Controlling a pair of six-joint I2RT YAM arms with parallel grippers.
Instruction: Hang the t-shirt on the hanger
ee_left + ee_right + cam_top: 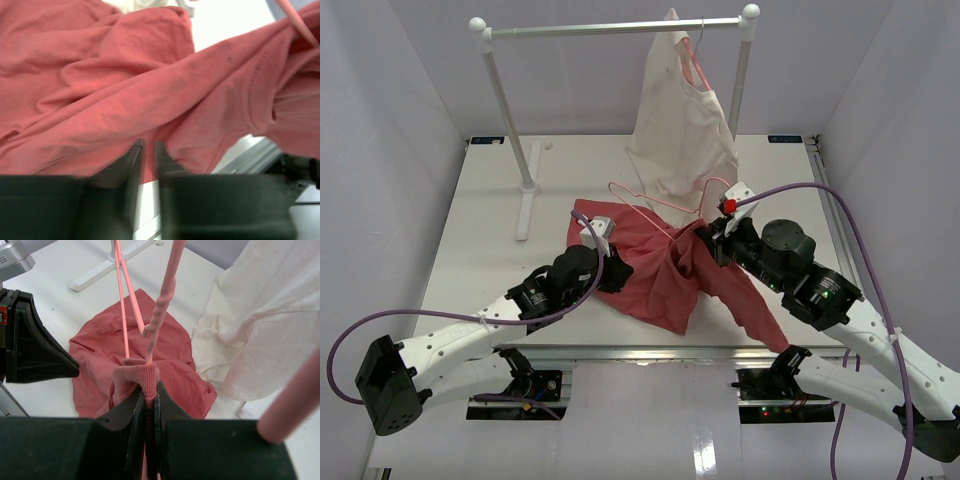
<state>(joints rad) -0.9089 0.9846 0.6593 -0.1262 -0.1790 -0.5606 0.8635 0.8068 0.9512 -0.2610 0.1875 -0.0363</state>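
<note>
— Where is the t-shirt (pixel 660 275)?
— Partly held up by the right gripper, the rest crumpled on the white table (pixel 490 230), middle front, between the two arms. One fold trails toward the near edge under the right arm. The heap sits just in front of the cream garment (pixel 680 130) that hangs from the rack (pixel 610 28).
— And the hanger (pixel 660 203)?
— Its pink wire lies across the top of the shirt, one corner toward the rack's foot, the hook end running into the right gripper (pixel 705 232).
— What has that gripper got?
— From the right wrist view, its jaws are pressed together on the shirt's ribbed collar, which bunches up over the tips. The hanger's wire goes down into that same bunch of collar (its twisted neck stands just above the jaws), so cloth and wire sit together in the pinch.
— The left gripper (pixel 620 275)?
— Low at the shirt's left side. In its own camera the jaws stand a sliver apart, with white table showing through the slot. The shirt's edge drapes right at the fingertips (pixel 132 160); nothing is visibly clamped between them.
— Is the shirt hung on the hanger?
— No. Only the collar meets the wire; the upper body and a sleeve hang from the right gripper, and the rest lies in a heap on the table.
</note>
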